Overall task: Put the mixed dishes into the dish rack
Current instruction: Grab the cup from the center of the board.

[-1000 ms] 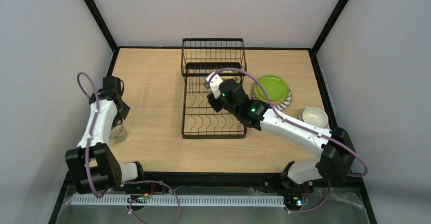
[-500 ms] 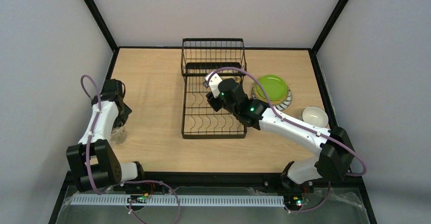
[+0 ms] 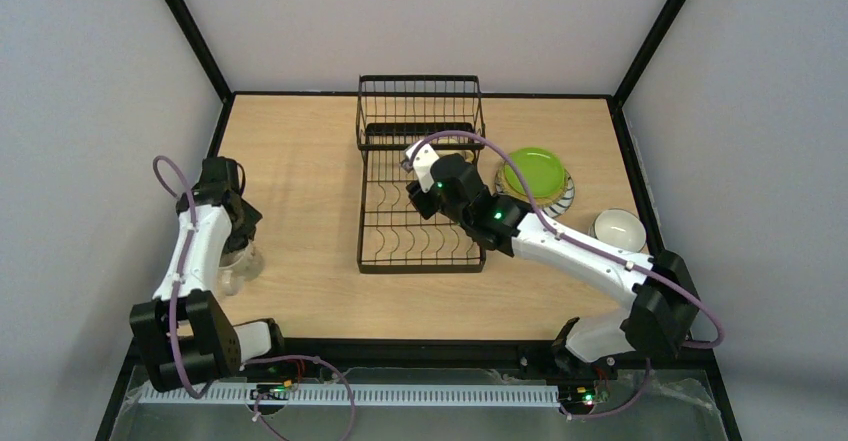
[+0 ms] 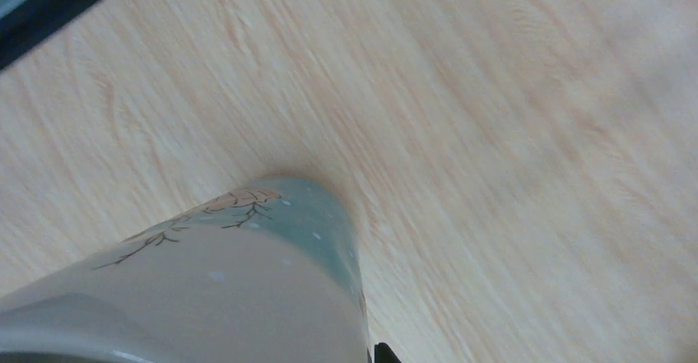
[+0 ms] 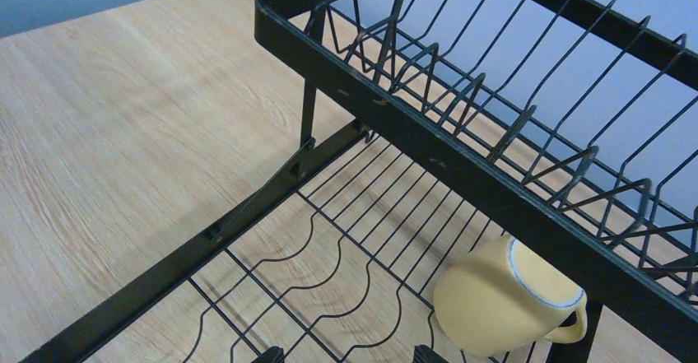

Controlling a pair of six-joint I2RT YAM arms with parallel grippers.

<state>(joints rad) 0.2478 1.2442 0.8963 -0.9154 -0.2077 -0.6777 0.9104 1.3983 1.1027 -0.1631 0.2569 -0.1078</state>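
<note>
1. Hovering over the flat lower part of the rack [image 3: 400,231], the right gripper [image 5: 346,355] has its fingers apart, with nothing between them.
2. A yellow mug [image 5: 502,297] lies on its side on the rack's wire floor, tucked just under the front bar of the raised basket [image 3: 420,111]. Its mouth faces that bar.
3. The left gripper [image 3: 236,249] sits low near the left edge of the table [image 3: 300,161], right at the printed mug [image 4: 206,297]. Its fingers are clamped on it, though the mug's wall fills the wrist view and only a sliver of one fingertip shows.
4. The printed mug rests on the table, well apart from the rack. It is pale, with a thin branch drawing and a blue-green band near its base.
5. A green plate [image 3: 533,171] lies on top of a striped plate [image 3: 562,201], just right of the rack.
6. A cream bowl [image 3: 617,226] stands mouth up near the table's right edge.
</note>
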